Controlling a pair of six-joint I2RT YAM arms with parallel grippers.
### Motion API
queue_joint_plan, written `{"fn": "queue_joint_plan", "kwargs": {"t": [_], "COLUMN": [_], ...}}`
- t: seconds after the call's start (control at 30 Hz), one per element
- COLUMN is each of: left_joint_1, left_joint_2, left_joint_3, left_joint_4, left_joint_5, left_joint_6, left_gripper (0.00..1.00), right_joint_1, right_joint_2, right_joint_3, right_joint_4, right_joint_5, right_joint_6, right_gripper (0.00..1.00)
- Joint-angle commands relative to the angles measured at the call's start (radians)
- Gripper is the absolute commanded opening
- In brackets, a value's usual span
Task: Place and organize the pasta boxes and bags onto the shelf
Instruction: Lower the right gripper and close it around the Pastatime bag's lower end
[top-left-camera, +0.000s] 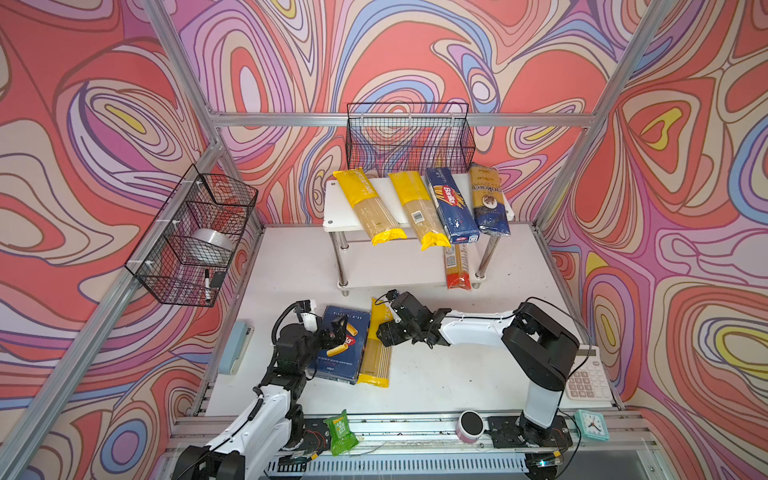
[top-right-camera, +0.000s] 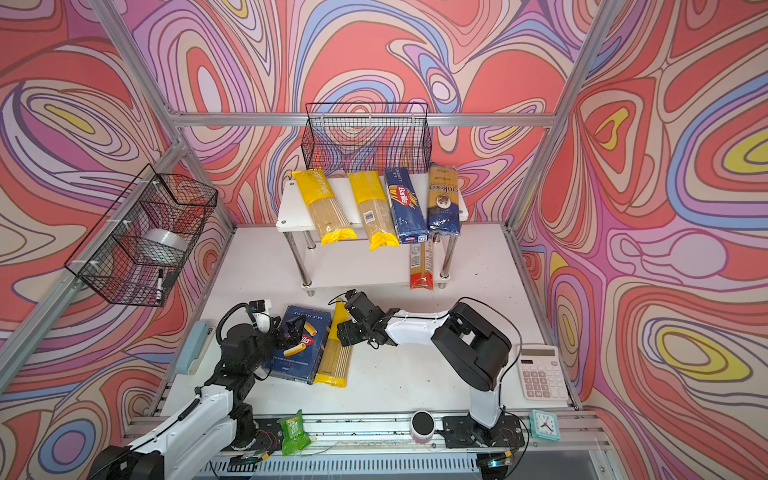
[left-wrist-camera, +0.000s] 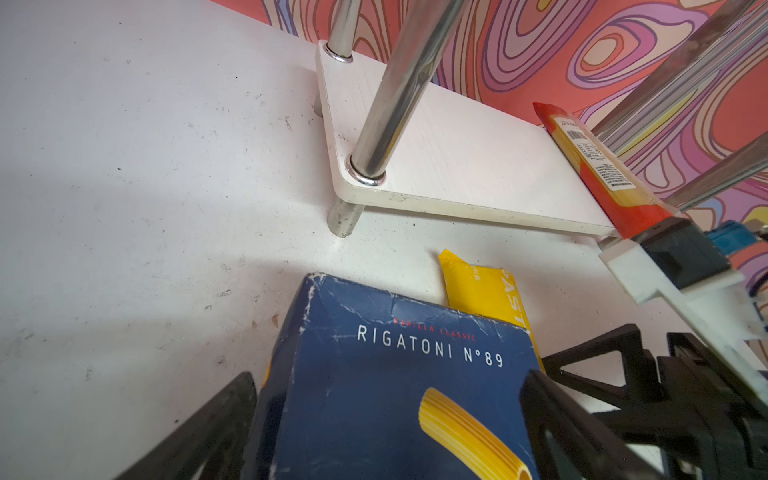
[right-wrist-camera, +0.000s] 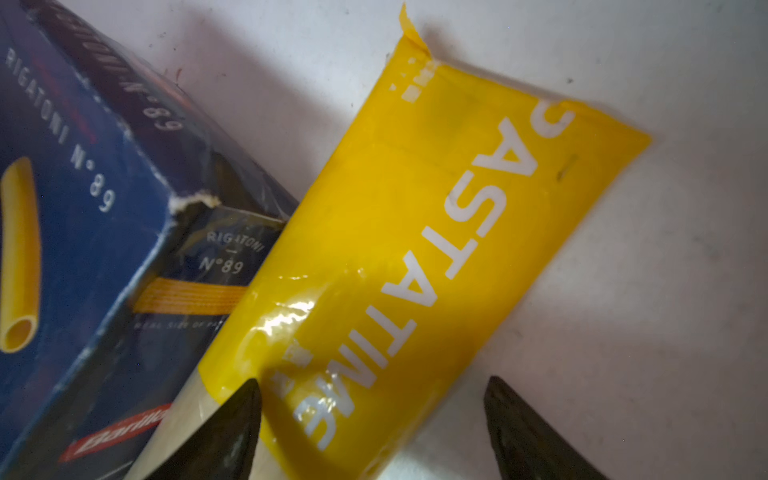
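Right jaws wide open, straddling the printed end of a yellow bag (top-left-camera: 376, 353) that lies on the desk (top-left-camera: 436, 374). One tip overlaps the bag's edge, the other sits over bare desk, no squeeze. Left jaws spread above the rigatoni box (top-left-camera: 340, 361), flat on the desk and touching that bag.

Count: 2 boxes, 5 bags. Shelf (top-left-camera: 336, 203) at the back, 2 white boards. Top board has 2 yellow-ended bags (top-left-camera: 368, 203), spaghetti box (top-left-camera: 451, 203) and dark blue bag (top-left-camera: 490, 199) side by side, near ends overhanging the front edge. Bottom board has 1 red-ended bag (top-left-camera: 457, 270).

Desk white, scuffed. Walls swirly pink/purple w/ 2 black wire baskets (top-left-camera: 409, 137).
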Motion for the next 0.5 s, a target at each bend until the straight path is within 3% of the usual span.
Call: {"fn": "queue_joint_plan", "kwargs": {"t": [0.0,0.47], "left_joint_1": [0.000,-0.001], "left_joint_2": [0.003,0.010], "left_joint_3": [-0.011,-0.010], "left_joint_4": [0.039,0.046], "left_joint_5": [0.012,0.023], "left_joint_6": [-0.004,-0.001], "left_gripper": [1.00,1.00], "right_joint_1": [0.030,0.040], "right_joint_2": [0.036,0.084], "right_joint_3": [0.034,0.102], "right_joint_4": [-0.027,-0.316], "right_joint_5": [0.010,0.280], "right_joint_6": [-0.005,-0.145], "right_gripper": [0.87,0.83]}}
